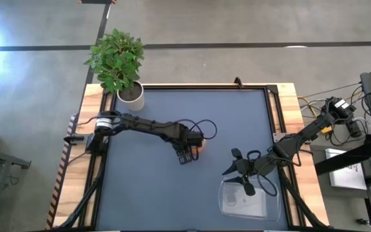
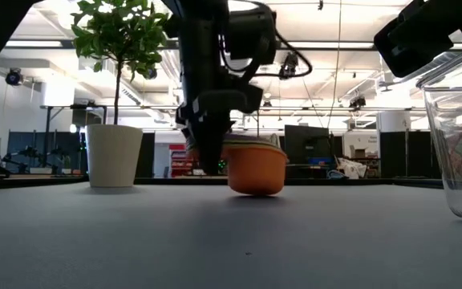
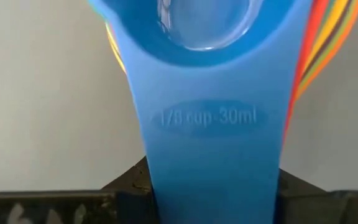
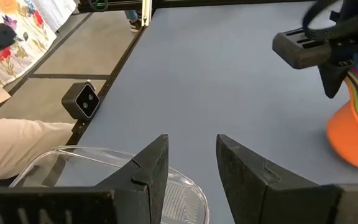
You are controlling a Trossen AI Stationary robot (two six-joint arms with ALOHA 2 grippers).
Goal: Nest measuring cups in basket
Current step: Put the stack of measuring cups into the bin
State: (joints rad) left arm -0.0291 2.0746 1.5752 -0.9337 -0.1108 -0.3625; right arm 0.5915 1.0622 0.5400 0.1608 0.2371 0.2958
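Note:
The measuring cups [image 1: 200, 144] sit nested in one stack near the table's middle. The orange one [image 2: 257, 170] is outermost and the small blue one [image 3: 204, 25] innermost. My left gripper [image 1: 187, 153] is shut on the stack's fanned handles, on the side toward the table's left edge. The basket [image 1: 263, 206], a clear tray, stands at the near right of the table. My right gripper [image 1: 230, 163] hovers open over the basket's far left rim [image 4: 73, 155], touching nothing. My left gripper [image 3: 210, 186] pinches the stacked handles, with the blue handle [image 3: 213, 149] on top, near their free ends. The fingers [image 2: 207, 156] point steeply down and lie across the handles. The stack tilts a little. The orange bottom [image 2: 255, 191] rests on the table.
A white plant pot [image 1: 131, 95] with a leafy plant stands at the table's far left corner. A small camera block [image 4: 81, 99] sits at the table's edge, and a person's light-clad limb [image 4: 17, 146] shows beyond it. Bare blue mat [image 1: 237, 116] lies between cups and basket.

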